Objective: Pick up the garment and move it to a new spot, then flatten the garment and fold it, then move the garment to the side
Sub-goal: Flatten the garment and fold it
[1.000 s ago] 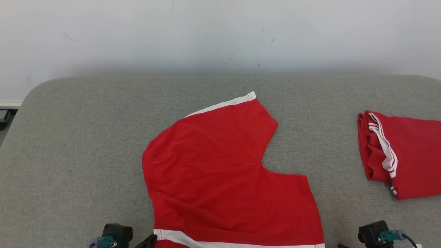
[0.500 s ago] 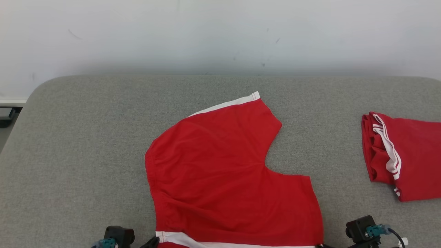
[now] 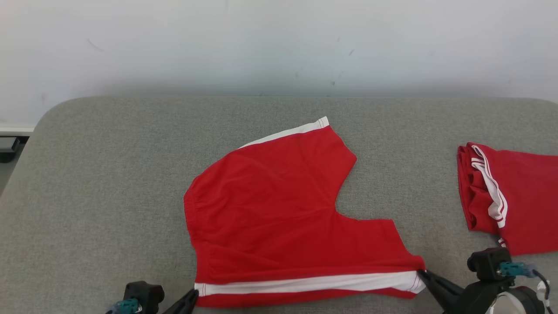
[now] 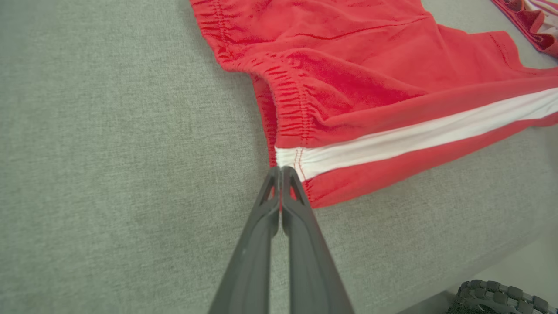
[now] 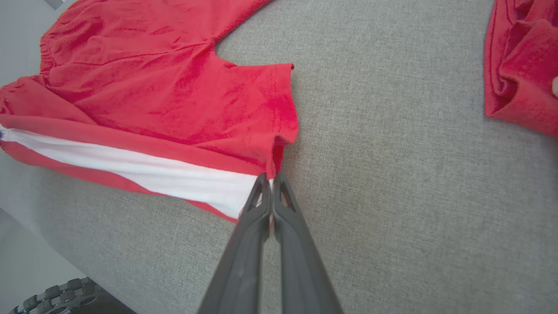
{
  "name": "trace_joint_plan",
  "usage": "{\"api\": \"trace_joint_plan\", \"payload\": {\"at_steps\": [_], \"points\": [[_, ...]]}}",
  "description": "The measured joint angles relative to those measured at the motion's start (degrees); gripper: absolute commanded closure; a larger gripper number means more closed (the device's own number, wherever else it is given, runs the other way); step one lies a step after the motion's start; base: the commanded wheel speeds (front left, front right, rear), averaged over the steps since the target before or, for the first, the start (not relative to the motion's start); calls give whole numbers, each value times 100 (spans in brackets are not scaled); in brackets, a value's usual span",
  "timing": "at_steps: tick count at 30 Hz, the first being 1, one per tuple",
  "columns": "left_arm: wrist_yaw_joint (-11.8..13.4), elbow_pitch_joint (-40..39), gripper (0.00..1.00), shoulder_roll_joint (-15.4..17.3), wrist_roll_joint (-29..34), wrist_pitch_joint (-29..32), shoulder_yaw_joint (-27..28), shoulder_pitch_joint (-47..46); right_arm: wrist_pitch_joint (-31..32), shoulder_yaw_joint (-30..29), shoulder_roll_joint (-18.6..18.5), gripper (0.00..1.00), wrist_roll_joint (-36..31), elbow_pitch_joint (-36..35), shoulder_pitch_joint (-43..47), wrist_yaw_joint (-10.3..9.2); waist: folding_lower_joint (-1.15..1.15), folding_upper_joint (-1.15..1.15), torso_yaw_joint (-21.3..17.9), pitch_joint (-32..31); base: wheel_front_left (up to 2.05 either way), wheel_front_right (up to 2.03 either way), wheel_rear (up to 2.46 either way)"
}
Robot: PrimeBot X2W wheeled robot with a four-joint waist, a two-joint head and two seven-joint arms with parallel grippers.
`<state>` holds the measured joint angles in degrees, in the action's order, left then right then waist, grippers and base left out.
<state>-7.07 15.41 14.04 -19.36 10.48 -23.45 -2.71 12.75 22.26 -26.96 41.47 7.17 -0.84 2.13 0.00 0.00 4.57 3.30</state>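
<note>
Up close, left gripper (image 4: 280,171) clamps garment (image 4: 370,78) at white stripe (image 4: 414,139).

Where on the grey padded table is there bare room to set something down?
Widest: the grey padded table left of the red white-striped shorts, and the band behind them. Narrower: the strip before the folded red garment. Crowded: the near edge, where left gripper and right gripper pinch the shorts.

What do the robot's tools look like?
Left tool and right tool: two long dark grey fingers each, tapering, with triangular cut-outs near the tips. Behind each sits a black block with a teal connector; a thin black cable leaves the right one.
</note>
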Motion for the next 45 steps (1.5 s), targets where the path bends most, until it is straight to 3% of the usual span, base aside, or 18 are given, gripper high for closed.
{"api": "trace_joint_plan", "payload": {"at_steps": [8,22,45], "points": [[-2,-437,100,8,-77,-146,27,-32,-167,-263,-182,100,129,-154,-204,99,0,0,73,21,0,0,0],[-8,-664,100,151,-277,-13,41,-1000,47,-271,-331,100,79,96,-1954,343,0,0,345,113,0,0,0],[-9,396,100,24,-846,167,-386,-3211,537,709,201,100,-344,2446,-5445,501,1,0,725,1217,0,0,0]]}}
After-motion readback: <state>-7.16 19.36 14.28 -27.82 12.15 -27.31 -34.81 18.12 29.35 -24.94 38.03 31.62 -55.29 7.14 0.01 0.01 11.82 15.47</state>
